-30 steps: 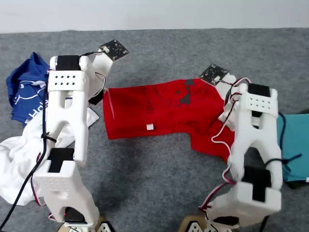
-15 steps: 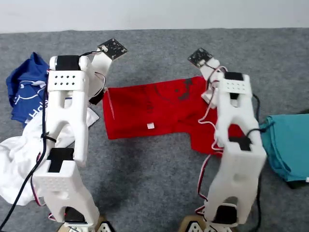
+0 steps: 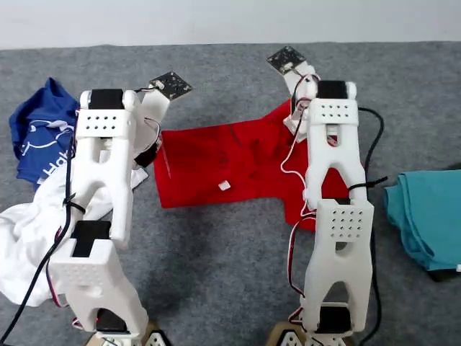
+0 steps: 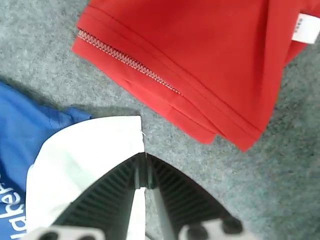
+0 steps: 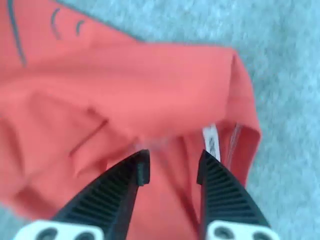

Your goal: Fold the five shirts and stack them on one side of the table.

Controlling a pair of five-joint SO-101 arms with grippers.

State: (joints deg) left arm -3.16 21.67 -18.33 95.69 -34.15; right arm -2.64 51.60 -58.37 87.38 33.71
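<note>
A red shirt (image 3: 216,162) lies spread across the middle of the grey table, with a white tag showing. My right gripper (image 5: 172,170) hangs open just above its far right corner, beside a sewn-in label (image 5: 212,140), and the red cloth (image 5: 125,90) there is rumpled. My left gripper (image 4: 142,167) is shut, its tips over a corner of the white shirt (image 4: 85,160), close to the red shirt's hemmed left edge (image 4: 165,85). The blue shirt (image 3: 39,137) lies crumpled at the far left. A teal shirt (image 3: 425,216) sits at the right edge.
The white shirt (image 3: 29,231) is heaped along the left side, under the left arm. Bare grey table surface (image 3: 216,274) stretches between the two arm bases and along the far edge (image 3: 230,65).
The right arm swung left and away from me, from the teal shirt's side to the red shirt's far right corner, uncovering the teal shirt. The left arm barely moved.
</note>
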